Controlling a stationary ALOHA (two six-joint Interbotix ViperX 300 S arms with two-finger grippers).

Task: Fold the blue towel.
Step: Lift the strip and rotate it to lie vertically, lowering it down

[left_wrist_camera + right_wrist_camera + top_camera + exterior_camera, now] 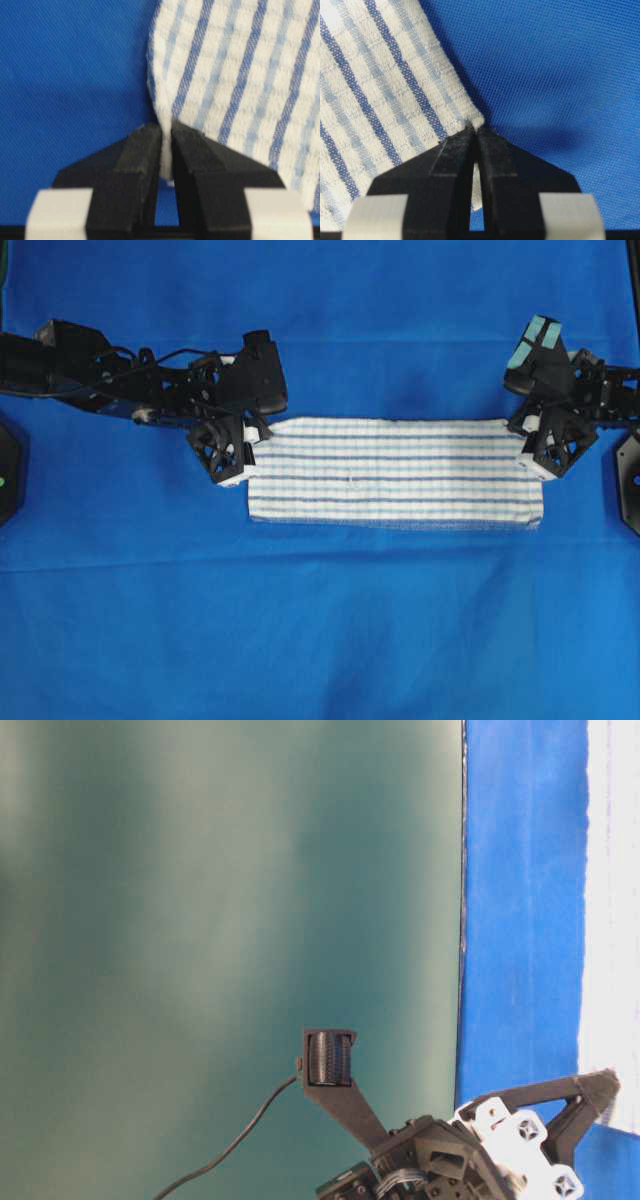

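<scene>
Right now I have both claws pinched onto the blue-striped white towel (395, 472); it lies flat as a long strip across the middle of the big blue cloth (320, 640) that covers the whole work surface, stripes running along its length from left to right in the overhead view.

On my left wrist camera the left gripper (166, 137) has its two black fingers (135, 165) drawn together with a thin fold of white cloth caught between them; the towel fans out up and to the right from that pinch, and the plain blue cloth fills the left of that view. From overhead the left gripper (252, 438) sits at the towel's upper left corner, its arm stretching off to the left edge.

On my right wrist camera the right gripper (476, 131) is likewise narrowed onto a corner of the towel; a sliver of white shows between the fingertips (497, 150), and the striped cloth spreads away to the upper left. From overhead the right gripper (528, 437) meets the towel's upper right corner.

The table-level camera appears turned on its side; it gives me mostly a dull green wall (230, 920), a band of blue cloth, a white strip of towel at the right edge, and part of one arm at the bottom; which arm, I cannot tell.
</scene>
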